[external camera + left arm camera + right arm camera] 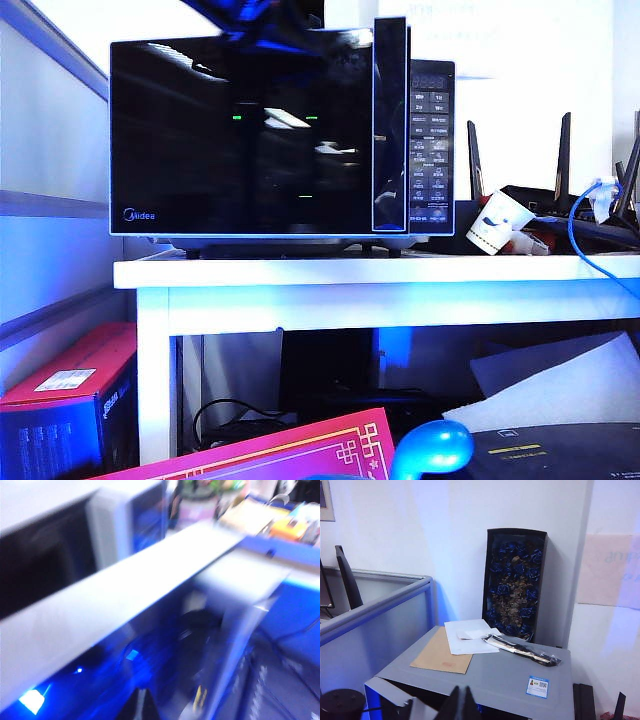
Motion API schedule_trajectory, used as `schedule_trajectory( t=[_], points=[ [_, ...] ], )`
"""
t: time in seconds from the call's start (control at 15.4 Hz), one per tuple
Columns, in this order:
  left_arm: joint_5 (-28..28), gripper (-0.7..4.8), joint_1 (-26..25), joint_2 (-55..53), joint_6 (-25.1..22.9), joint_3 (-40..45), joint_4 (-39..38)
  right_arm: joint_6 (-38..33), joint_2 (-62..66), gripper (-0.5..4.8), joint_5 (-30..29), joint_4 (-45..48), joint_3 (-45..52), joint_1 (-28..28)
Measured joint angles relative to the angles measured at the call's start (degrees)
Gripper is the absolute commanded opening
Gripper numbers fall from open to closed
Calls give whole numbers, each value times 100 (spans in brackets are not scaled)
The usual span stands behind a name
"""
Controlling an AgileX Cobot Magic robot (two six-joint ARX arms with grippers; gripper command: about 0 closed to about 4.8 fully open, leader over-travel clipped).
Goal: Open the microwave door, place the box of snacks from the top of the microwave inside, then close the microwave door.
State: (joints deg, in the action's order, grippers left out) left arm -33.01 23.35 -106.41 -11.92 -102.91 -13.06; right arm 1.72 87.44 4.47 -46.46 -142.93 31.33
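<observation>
A large black microwave [280,135] with silver trim and a dark button panel stands on a white table [370,272] in the upper half of the exterior view. Its wide glossy black microwave door [240,138], marked "Midea" at the lower left corner, stands ajar, with the vertical glossy handle strip [390,125] at its right edge. A dark blurred arm [270,25] crosses the top edge of the frame just above the microwave's roof; the left gripper itself cannot be made out there, and in the smeared left wrist view, which shows the table edge running diagonally and part of the microwave at upper left, no fingers are clear, so whether it is open or closed cannot be told. The small box of snacks cannot be made out in any view. In the right wrist view the right gripper [461,703] sits at the bottom centre, its dark fingertips nearly closed, over a grey cabinet top [510,675] carrying a brown envelope [442,655], white papers [469,636] and an upright black box of blue roses [514,582].
</observation>
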Motion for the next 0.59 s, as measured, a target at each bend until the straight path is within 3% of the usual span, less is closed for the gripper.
schedule_trajectory(
  t=[0.13,0.46,0.59],
  points=[
    [192,-5,179,-142,-2,0,352,0,0,-2,2,-2,0,0],
    [1537,-5,538,-278,-2,-2,1333,0,0,-2,-17,0,0,0],
    [1786,-5,603,-426,17,0,1847,0,0,-2,-28,-2,0,0]
  ],
)
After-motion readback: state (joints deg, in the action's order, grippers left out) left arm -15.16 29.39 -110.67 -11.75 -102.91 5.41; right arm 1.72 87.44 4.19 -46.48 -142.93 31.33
